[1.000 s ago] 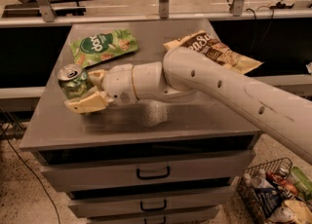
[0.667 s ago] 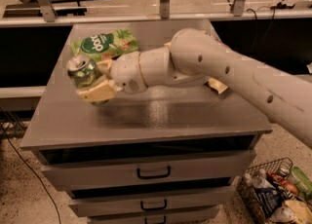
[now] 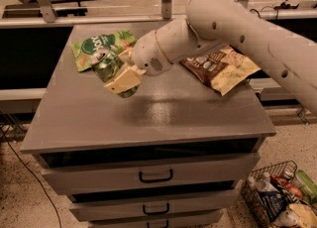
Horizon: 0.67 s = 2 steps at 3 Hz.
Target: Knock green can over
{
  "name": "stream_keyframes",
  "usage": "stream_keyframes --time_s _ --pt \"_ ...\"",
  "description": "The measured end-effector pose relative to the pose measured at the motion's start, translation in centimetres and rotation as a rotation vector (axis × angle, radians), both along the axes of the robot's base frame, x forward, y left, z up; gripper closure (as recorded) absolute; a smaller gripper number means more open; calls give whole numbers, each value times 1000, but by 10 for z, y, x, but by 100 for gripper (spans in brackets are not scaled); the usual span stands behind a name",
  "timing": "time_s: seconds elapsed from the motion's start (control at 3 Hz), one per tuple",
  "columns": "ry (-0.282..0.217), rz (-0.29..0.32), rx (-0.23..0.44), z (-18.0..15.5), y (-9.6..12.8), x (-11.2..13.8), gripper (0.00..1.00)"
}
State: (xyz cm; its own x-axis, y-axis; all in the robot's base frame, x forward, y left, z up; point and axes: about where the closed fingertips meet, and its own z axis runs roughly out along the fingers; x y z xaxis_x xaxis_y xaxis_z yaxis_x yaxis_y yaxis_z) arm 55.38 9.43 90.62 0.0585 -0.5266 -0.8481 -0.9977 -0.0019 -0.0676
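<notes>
The green can [image 3: 105,63], marbled green with a silver top, is tilted with its top toward the upper left, just in front of the green snack bag. My gripper [image 3: 116,71] is at the left-centre of the cabinet top. Its cream fingers [image 3: 124,79] close around the can, one in front of it and one behind it. The can appears lifted slightly off the grey surface [image 3: 148,118]. The white arm reaches in from the upper right.
A flat green snack bag [image 3: 94,43] lies at the back left of the top. A brown chip bag [image 3: 223,68] lies at the right. The cabinet has drawers with dark handles [image 3: 155,176]. A wire basket of items [image 3: 280,197] sits on the floor at lower right.
The gripper and the can have moved right, toward the middle of the top, and the can is tilted further. The brown chip bag is now mostly uncovered.
</notes>
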Motion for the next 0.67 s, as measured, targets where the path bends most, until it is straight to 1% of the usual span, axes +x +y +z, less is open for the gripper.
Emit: stream_keyframes --time_s 0.33,0.67 --pt "33 5 -148 -7 -23 4 100" --pt "68 16 -272 -21 -29 5 84"
